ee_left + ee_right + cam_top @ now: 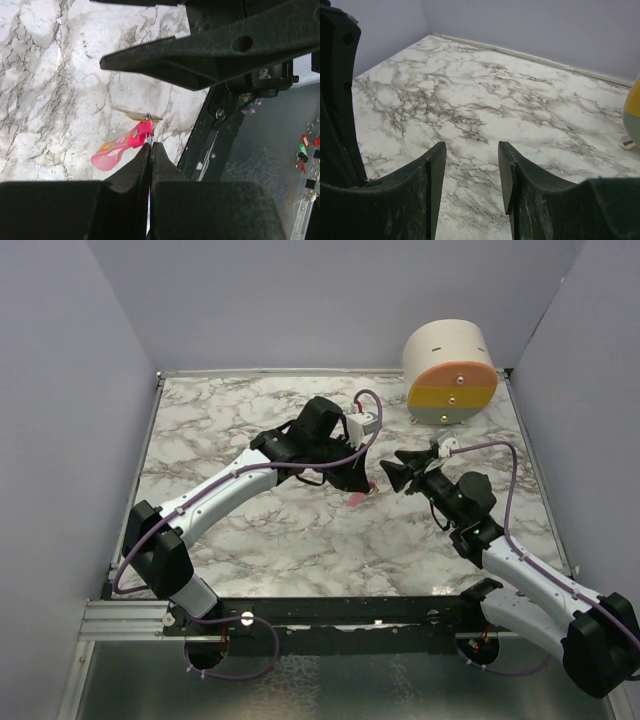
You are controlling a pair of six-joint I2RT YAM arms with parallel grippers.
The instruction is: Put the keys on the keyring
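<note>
My left gripper is shut on a thin metal keyring that pokes out between its fingertips. A pink elongated key hangs from the ring to the left, above the marble table. A small yellow-headed key hangs on the ring too, seen edge-on. From above, the pink key shows under the left gripper at mid-table. My right gripper faces it from the right, a short way off, and stands open with only marble between its fingers.
A big cream, orange, yellow and grey cylinder lies at the back right corner; its edge shows in the right wrist view. Lilac walls close in the table on three sides. The black base rail runs along the near edge.
</note>
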